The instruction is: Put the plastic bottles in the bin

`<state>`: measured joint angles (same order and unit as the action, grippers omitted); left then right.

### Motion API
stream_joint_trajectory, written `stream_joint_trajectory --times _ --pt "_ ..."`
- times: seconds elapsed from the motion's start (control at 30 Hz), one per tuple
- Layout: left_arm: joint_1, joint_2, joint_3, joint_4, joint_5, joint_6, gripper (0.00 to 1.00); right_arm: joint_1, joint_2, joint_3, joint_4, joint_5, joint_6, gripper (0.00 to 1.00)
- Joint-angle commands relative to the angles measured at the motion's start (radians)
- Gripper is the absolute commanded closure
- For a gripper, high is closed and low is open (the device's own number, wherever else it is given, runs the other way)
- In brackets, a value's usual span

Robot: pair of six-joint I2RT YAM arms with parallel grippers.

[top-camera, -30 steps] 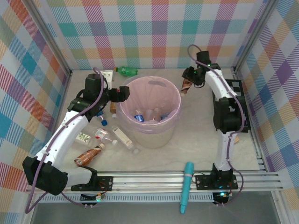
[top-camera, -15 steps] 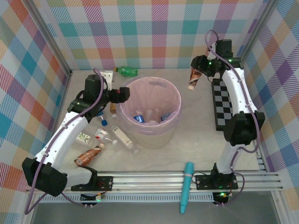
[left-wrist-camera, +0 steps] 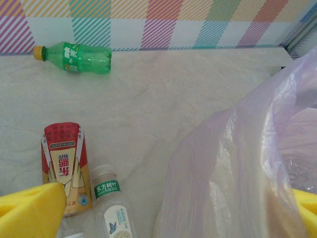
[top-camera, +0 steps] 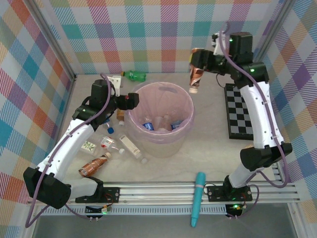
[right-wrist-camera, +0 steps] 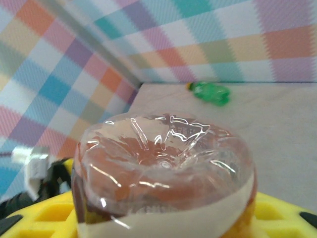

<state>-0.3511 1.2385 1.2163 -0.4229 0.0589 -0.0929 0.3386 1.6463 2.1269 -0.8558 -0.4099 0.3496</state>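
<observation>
Overhead: my right tool (top-camera: pixel 200 63) is clenched on a brown bottle (top-camera: pixel 195 78), cap down, off to the right of the bin, likely on its way to a drop. Left tool (top-camera: pixel 130 100) is spread wide and empty beside the bin.
Left wrist: a green bottle (left-wrist-camera: pixel 79 56) lies on the desk (left-wrist-camera: pixel 163 99).
Right wrist: the brown bottle's base sits between yellow fingers (right-wrist-camera: pixel 282 218).

One round, pink-lined pale bin (top-camera: pixel 163 146); three clear plastic bottles (top-camera: pixel 147 124) visible inside it, one green plastic bottle (top-camera: pixel 134 75) behind it.
</observation>
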Motion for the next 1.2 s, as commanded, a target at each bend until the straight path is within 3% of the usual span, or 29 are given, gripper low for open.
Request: stream_joint_trajectory --times 0.0,0.3,0.43,0.77,0.97,1.17 --pt "-0.006 0.006 -0.031 -0.063 -0.029 0.018 0.05 0.103 0.041 0.044 -0.083 0.001 -0.061 0.52" --pt "-0.008 0.002 -0.029 -0.055 0.008 0.002 0.09 0.291 0.151 0.009 -0.149 0.115 -0.101 0.51" --pt "-0.008 -0.006 -0.030 -0.051 0.016 -0.001 0.20 0.323 0.180 -0.033 -0.142 0.142 -0.099 0.51" --pt "-0.007 -0.016 -0.029 -0.039 0.067 -0.011 0.23 0.350 0.161 -0.263 -0.016 0.127 -0.039 0.50" --pt "-0.008 -0.018 -0.030 -0.029 0.109 -0.013 0.26 0.351 0.167 -0.361 0.059 0.156 -0.011 0.43" --pt "-0.007 -0.020 -0.037 -0.009 0.150 -0.028 0.29 0.358 0.174 -0.405 0.090 0.198 -0.001 0.26"
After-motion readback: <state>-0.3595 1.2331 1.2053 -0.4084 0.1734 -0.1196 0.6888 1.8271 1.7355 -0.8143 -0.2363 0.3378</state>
